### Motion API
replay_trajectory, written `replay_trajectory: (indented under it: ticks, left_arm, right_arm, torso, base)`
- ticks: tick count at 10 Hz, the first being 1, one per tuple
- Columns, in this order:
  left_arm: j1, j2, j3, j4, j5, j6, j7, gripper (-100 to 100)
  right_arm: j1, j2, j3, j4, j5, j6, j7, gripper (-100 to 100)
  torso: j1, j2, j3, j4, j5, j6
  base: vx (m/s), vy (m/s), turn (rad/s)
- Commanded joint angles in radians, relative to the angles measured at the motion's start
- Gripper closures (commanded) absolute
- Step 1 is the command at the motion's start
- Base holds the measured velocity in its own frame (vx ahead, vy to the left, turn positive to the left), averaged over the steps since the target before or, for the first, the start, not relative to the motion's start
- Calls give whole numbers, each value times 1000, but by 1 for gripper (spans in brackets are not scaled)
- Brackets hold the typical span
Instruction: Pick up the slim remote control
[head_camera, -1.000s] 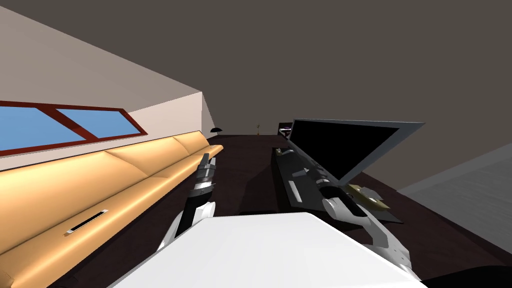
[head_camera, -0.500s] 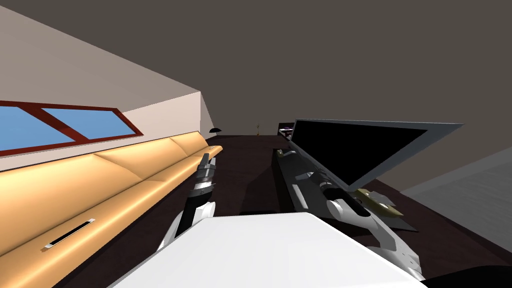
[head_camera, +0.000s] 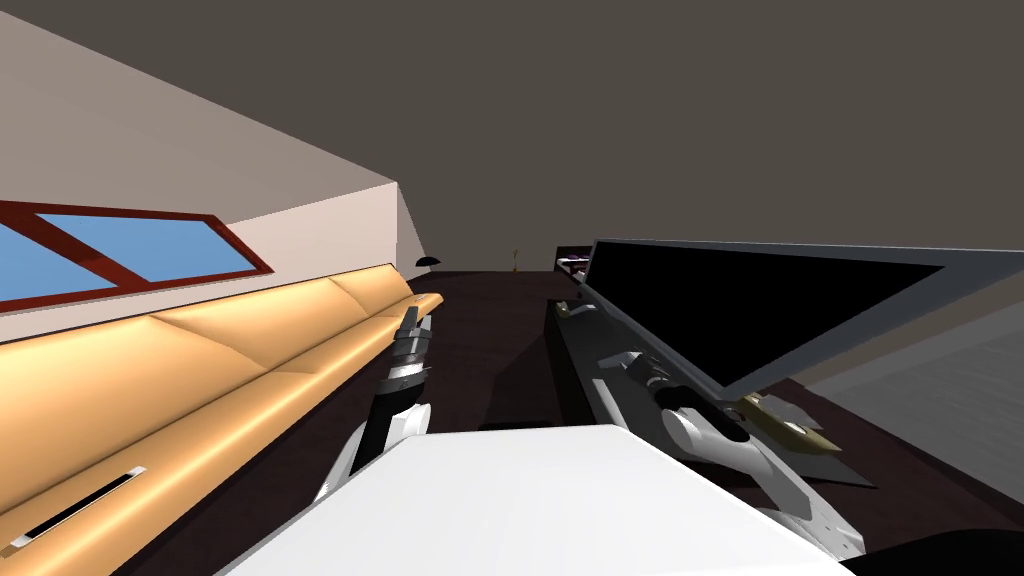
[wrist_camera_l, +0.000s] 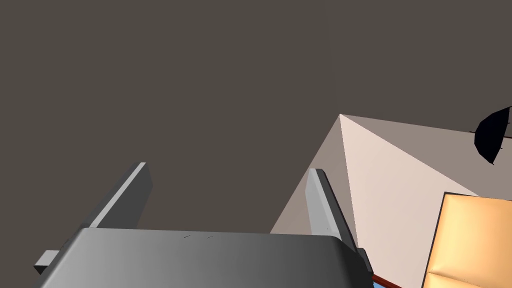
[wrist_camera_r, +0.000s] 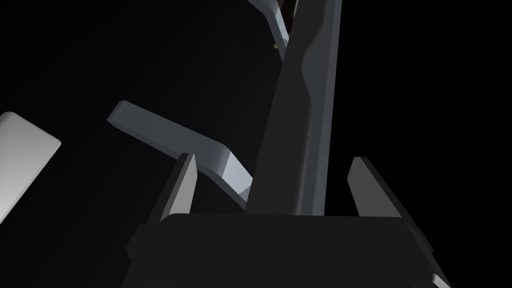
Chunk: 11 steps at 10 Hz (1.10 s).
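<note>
- The right gripper (wrist_camera_r: 273, 159) hangs low over the dark stand (head_camera: 566, 350), close along the lower edge of the TV (head_camera: 750, 300). Its fingers are apart and grip nothing.
- The remote (head_camera: 606, 398), slim and pale, lies flat on the stand. In the head view it is at about 7 o'clock from this gripper, near it but not between the fingers.
- In the right wrist view a long grey bar (wrist_camera_r: 300, 125) runs ahead between the fingers. A slanted grey foot (wrist_camera_r: 170, 135) is just before one fingertip, and I cannot tell if they touch.
- The left gripper (wrist_camera_l: 229, 168) is raised beside the orange sofa (head_camera: 200, 370), which is at its 9 o'clock in the head view. Its fingers are apart too.
</note>
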Motion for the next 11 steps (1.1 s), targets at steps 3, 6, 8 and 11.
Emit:
replay_trajectory:
  ticks: [3, 6, 8, 11]
  left_arm:
    - [0, 0, 0, 0, 0, 0, 0, 0]
    - [0, 0, 0, 0, 0, 0, 0, 0]
    - [0, 0, 0, 0, 0, 0, 0, 0]
    - [0, 0, 0, 0, 0, 0, 0, 0]
  right_arm:
    - [15, -12, -14, 48, -42, 81, -35, -100]
    - [41, -4, -24, 110, -84, 152, -73, -100]
    - [55, 3, -27, 141, -104, 205, -91, -100]
    - [69, 11, -30, 171, -123, 246, -109, -100]
  torso:
    - [0, 0, 0, 0, 0, 0]
    - [-2, 2, 1, 0, 0, 0]
    - [-3, 1, 0, 0, 0, 0]
    - [-2, 0, 0, 0, 0, 0]
  base:
    - [123, 36, -27]
    - [130, 8, -30]
    - [130, -9, -32]
    - [130, 4, -27]
